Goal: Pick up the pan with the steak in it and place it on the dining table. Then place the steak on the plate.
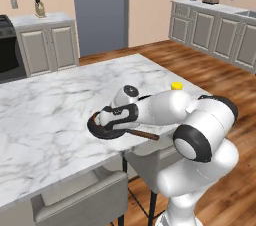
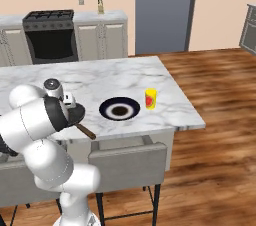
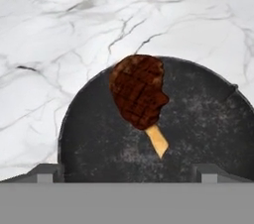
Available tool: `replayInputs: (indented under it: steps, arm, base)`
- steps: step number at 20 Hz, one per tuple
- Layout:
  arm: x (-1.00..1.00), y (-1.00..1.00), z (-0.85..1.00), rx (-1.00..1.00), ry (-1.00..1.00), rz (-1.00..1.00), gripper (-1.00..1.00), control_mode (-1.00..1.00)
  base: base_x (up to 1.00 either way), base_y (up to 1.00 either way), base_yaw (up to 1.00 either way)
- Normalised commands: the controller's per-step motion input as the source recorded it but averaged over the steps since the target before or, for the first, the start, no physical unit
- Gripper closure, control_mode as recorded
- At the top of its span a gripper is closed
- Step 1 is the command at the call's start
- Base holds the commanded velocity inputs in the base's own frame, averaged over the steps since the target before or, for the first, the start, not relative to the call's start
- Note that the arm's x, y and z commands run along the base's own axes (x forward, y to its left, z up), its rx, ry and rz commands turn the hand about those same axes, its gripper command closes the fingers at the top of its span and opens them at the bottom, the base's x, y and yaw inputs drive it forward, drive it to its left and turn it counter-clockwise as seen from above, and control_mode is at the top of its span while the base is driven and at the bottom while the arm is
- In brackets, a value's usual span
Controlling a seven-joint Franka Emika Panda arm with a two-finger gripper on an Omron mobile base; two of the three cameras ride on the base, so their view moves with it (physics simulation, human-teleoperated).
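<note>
The gripper (image 3: 127, 172) hangs above the pan (image 3: 198, 119), fingers spread wide, holding nothing. In the pan, on the dining table (image 2: 125, 77), lies the steak (image 3: 138, 91). Beyond the pan sits the plate (image 2: 119, 108), then a yellow cup (image 2: 150, 98).

A home kitchen. A black stove (image 2: 50, 40) sits between pale cabinets (image 2: 105, 40) along the far peach wall, with a knife block (image 1: 39, 9) on the counter. A marble dining table (image 1: 45, 115) with grey chairs (image 2: 127, 167) stands on a wooden floor (image 2: 220, 110).
</note>
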Motion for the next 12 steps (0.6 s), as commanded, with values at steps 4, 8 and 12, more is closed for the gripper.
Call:
replayInputs:
  steps: [4,8,12]
  arm:
    - [-0.01,0.0,-0.21,0.0,0.01,0.0,-1.0,-1.0]
    - [0.0,-0.06,-0.31,0.0,0.0,0.0,-1.0,-1.0]
    - [0.16,-0.08,-0.18,0.0,0.0,0.0,-1.0,-1.0]
  base:
    - [0.0,0.0,0.0]
    - [0.0,0.0,0.0]
    - [0.0,0.0,0.0]
